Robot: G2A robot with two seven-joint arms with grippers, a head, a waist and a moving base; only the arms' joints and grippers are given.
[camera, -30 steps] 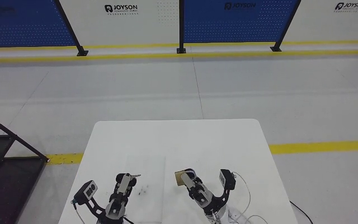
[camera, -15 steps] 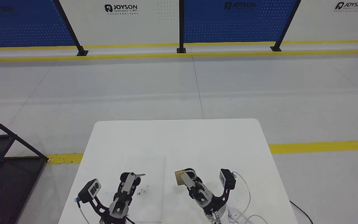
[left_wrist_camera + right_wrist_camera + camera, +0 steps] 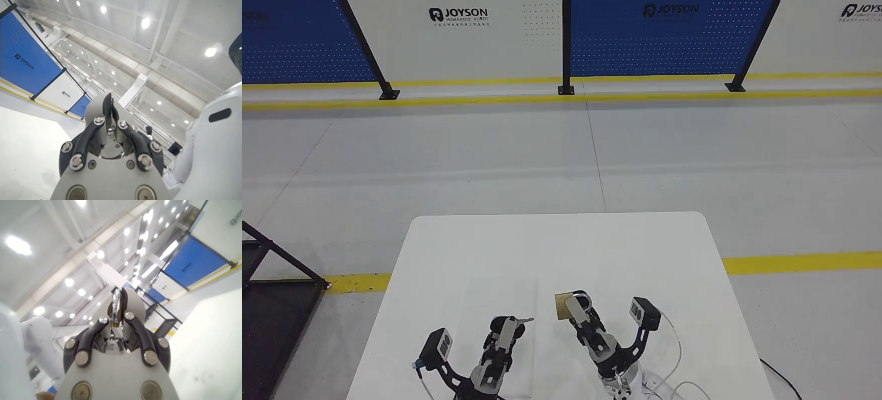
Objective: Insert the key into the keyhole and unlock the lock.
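Over the near part of the white table (image 3: 642, 250), both arms point up and away from me. My right gripper (image 3: 579, 309) is shut on a brass padlock (image 3: 564, 306). In the right wrist view its silver shackle (image 3: 115, 306) sits clamped between the fingers (image 3: 132, 302), brass body toward the palm. My left gripper (image 3: 509, 325) is shut on a small silver key (image 3: 526, 320) whose tip points right toward the padlock, a short gap away. In the left wrist view the left gripper (image 3: 111, 103) has its pads pressed together; the key there is barely a thin edge.
A white cable (image 3: 674, 345) trails from the right arm near the table's front right corner. A black metal frame (image 3: 277, 262) stands off the table's left side. Open tabletop lies beyond both grippers; blue barrier panels (image 3: 302, 40) stand far behind.
The left arm has moved right with the key, closing most of the gap to the padlock. The right gripper with the padlock has barely shifted.
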